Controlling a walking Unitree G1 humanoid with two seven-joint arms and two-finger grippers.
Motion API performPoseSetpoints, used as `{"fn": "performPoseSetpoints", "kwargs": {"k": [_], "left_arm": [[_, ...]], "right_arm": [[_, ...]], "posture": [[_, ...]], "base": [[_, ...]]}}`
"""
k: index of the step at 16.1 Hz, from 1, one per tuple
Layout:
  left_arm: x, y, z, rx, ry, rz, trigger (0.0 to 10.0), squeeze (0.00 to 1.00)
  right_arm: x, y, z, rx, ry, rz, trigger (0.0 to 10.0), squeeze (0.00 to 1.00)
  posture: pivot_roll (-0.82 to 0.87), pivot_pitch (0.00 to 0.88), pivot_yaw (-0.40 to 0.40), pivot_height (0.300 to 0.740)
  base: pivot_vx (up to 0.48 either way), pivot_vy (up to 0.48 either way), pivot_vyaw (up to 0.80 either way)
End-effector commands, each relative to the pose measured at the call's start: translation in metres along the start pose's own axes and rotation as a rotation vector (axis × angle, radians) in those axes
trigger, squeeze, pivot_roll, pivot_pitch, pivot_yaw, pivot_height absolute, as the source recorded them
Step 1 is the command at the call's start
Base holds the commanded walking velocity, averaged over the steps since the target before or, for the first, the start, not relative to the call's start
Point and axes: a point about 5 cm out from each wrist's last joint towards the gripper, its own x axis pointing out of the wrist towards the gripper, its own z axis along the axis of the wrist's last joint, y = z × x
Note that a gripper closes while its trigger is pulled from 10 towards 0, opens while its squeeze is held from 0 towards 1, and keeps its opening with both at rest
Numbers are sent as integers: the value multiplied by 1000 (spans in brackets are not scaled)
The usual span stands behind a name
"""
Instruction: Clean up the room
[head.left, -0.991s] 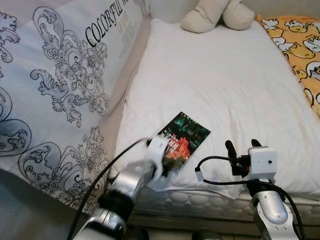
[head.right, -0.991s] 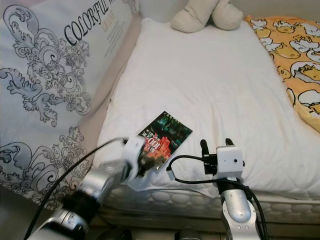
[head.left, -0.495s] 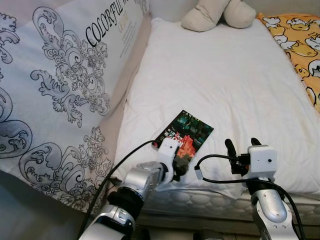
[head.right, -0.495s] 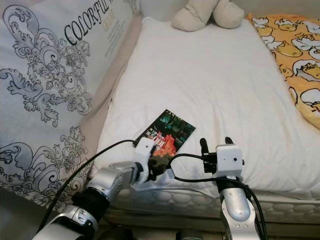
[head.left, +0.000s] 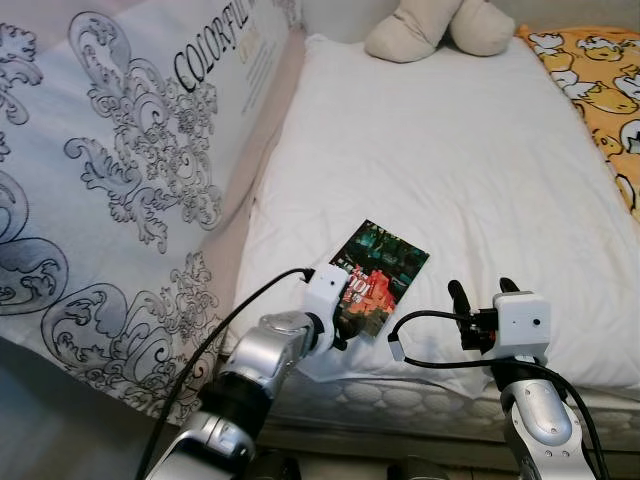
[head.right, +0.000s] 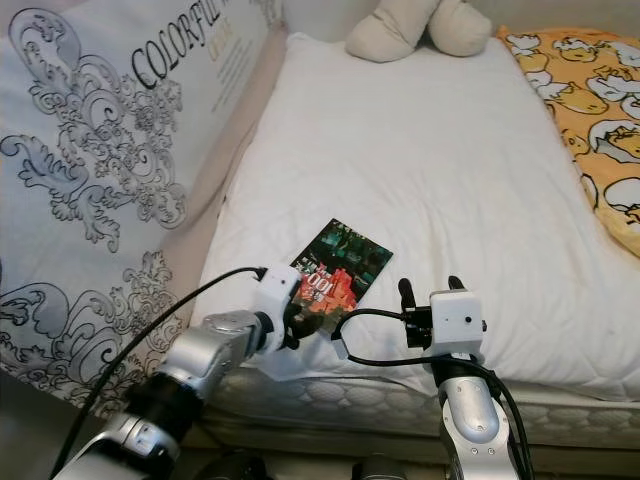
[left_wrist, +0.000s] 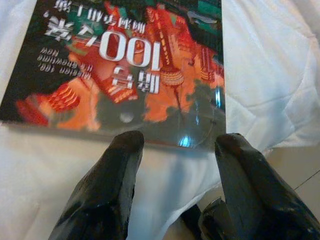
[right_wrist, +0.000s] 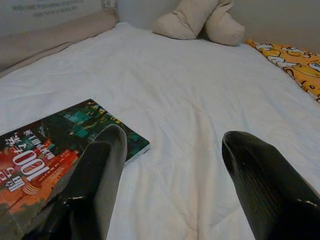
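A large patterned pillow (head.left: 120, 170) is seen along the left of the white mattress (head.left: 460, 170). The left gripper (left_wrist: 175, 150), fingers parted and empty, is held at the near edge of a glossy book (head.left: 378, 277) lying flat near the mattress's front edge. The right gripper (right_wrist: 172, 150) is held spread and empty just beside the book.

A bed (head.left: 480, 160) with a white quilted cover takes up most of the room. A large pillow (head.left: 120, 170) printed with grey scrollwork (and the word COLORFUL) leans along its left side. An orange duck-print blanket (head.left: 600, 80) lies at right.
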Motion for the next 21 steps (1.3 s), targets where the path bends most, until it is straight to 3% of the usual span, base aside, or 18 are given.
{"fn": "performPoseSetpoints", "kwargs": {"k": [1,2,5,12,15,19,21], "left_arm": [[-2,3,-6,3,29,2,10000,0],[-5,13,-21,-15,77,29,10000,0],[-3,17,-28,7,104,50,10000,0],[22,-27,-9,48,79,-96,10000,0],[28,-37,-2,76,72,-125,10000,0],[36,-42,-15,124,139,-114,10000,0],[41,-55,-4,101,94,-150,10000,0]], "right_arm": [[1,1,2,-2,-9,10,10000,0],[2,1,1,-2,-8,11,10000,0],[3,2,1,-1,-8,18,10000,0],[7,4,4,-3,-17,37,10000,0],[7,4,4,-4,-19,36,10000,0],[7,6,4,-1,-16,37,10000,0],[9,8,4,0,-19,44,10000,0]], "posture": [[-200,0,79,700],[-198,0,80,700],[-191,0,73,700],[-200,0,67,700],[-205,0,69,700],[-215,0,82,700],[-217,0,83,700]], "base": [[0,0,0],[0,0,0],[0,0,0],[0,0,0],[0,0,0],[0,0,0],[0,0,0]]}}
